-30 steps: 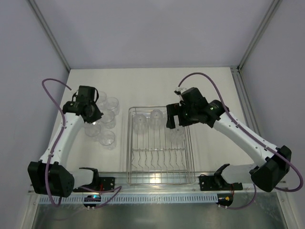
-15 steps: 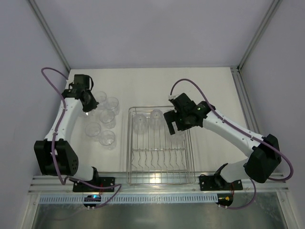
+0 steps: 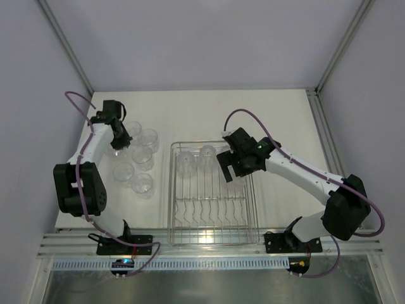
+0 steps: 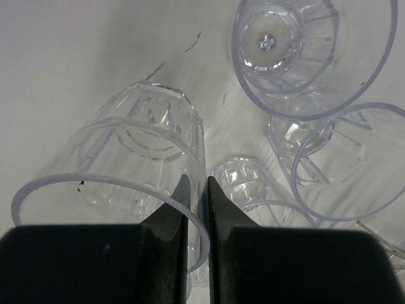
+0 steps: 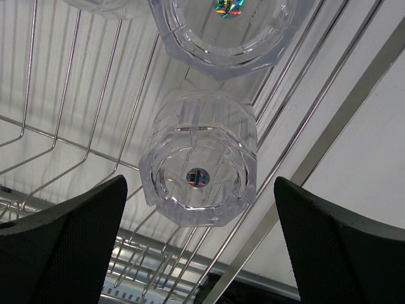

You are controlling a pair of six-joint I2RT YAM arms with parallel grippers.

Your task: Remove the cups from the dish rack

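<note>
My left gripper [image 4: 195, 180] is shut on the wall of a clear cup [image 4: 126, 158], with one finger inside the rim and one outside. In the top view this gripper [image 3: 118, 139] is at the back left of the table, among several cups [image 3: 143, 157] that stand there. The silver dish rack [image 3: 171, 190] lies in the middle with four cups [image 3: 185, 163] in its back part. My right gripper [image 3: 233, 170] hovers open over the rack's back right. An upside-down cup [image 5: 199, 158] sits between its spread fingers without touching them, and another cup [image 5: 224, 31] lies beyond it.
Curved prongs [image 3: 209, 212] fill the rack's near half. The rack's rim bar [image 5: 329, 145] runs just right of the upside-down cup. Metal frame posts and grey walls close in the table at the back and sides.
My left arm has swung its gripper toward the back left corner, the cup still pinched. My right gripper has come nearer and lower over the rack's back right cup, jaws still wide.
</note>
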